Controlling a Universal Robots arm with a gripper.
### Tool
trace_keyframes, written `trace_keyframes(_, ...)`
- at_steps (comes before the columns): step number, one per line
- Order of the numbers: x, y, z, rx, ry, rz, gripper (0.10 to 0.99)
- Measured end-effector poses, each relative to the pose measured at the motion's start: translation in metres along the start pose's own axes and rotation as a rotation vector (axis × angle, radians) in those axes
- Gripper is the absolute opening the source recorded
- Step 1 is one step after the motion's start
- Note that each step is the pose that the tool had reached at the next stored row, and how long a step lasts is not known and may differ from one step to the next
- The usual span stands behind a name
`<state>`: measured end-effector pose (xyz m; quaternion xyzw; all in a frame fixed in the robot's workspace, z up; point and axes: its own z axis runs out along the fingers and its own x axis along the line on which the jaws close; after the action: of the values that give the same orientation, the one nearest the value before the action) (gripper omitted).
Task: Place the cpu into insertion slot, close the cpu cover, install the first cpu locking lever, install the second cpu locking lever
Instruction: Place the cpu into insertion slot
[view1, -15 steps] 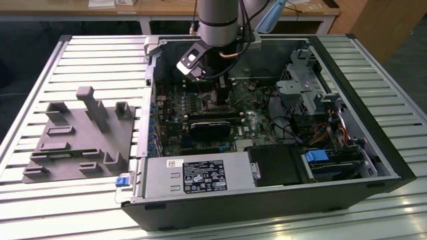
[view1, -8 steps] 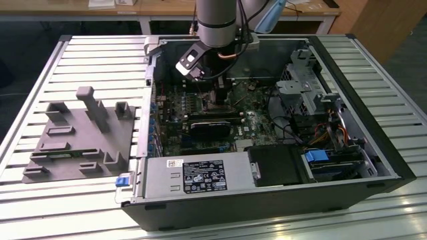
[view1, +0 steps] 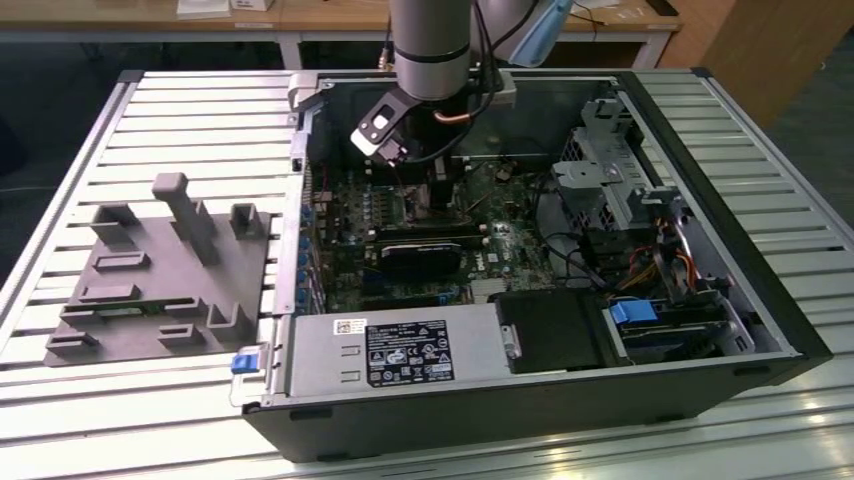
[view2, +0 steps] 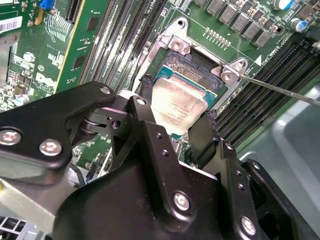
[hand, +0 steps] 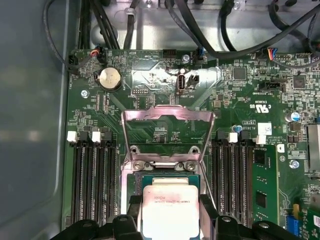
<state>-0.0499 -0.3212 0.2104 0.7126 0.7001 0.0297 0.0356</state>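
Note:
In both wrist views my gripper (view2: 177, 102) (hand: 170, 202) is shut on the cpu (view2: 175, 107) (hand: 171, 210), a black finger (view2: 142, 107) against each of two opposite edges. The chip shows its pale silvery face and sits over the insertion slot (hand: 170, 176) (view2: 194, 64); whether it rests in the socket or hovers just above it I cannot tell. The cpu cover (hand: 167, 116), a silvery frame with a square window, stands swung open on the slot's far side. A thin metal locking lever (view2: 280, 89) sticks out loose beside the socket. In the exterior view the gripper (view1: 430, 195) reaches down into the open computer case.
Long memory slots (hand: 92, 175) (hand: 235, 175) flank the socket on both sides. A black fan card (view1: 420, 255) lies just in front of the gripper on the motherboard. Cables and a drive cage (view1: 614, 170) crowd the exterior view's right; a grey fixture (view1: 160, 270) lies outside the case.

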Motion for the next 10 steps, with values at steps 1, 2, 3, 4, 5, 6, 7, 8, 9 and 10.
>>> trace_keyframes(1,0.0,-0.0002,0.0009,0.0,0.0001,0.0,0.537)
trace_keyframes(2,0.0,-0.0004,0.0019,0.0,0.0001,0.0,0.537)
trace_keyframes(3,0.0001,-0.0005,0.0028,0.0,0.0001,0.0,0.537)
trace_keyframes(4,0.0001,-0.0006,0.0036,0.0,0.0001,0.0,0.537)
trace_keyframes(5,0.0001,-0.0008,0.0044,0.0,0.0002,0.0,0.537)
trace_keyframes(6,0.0001,-0.0009,0.0051,0.0,0.0003,0.0,0.537)
trace_keyframes(7,0.0002,-0.001,0.0058,0.0,0.0004,0.0,0.537)
trace_keyframes(8,0.0002,-0.0011,0.0063,0.0,0.0003,0.0,0.537)
trace_keyframes(9,0.0002,-0.0012,0.0065,0.0,0.0003,0.0,0.537)
trace_keyframes(10,0.0003,-0.0014,0.0069,0.0,0.0003,0.0,0.537)
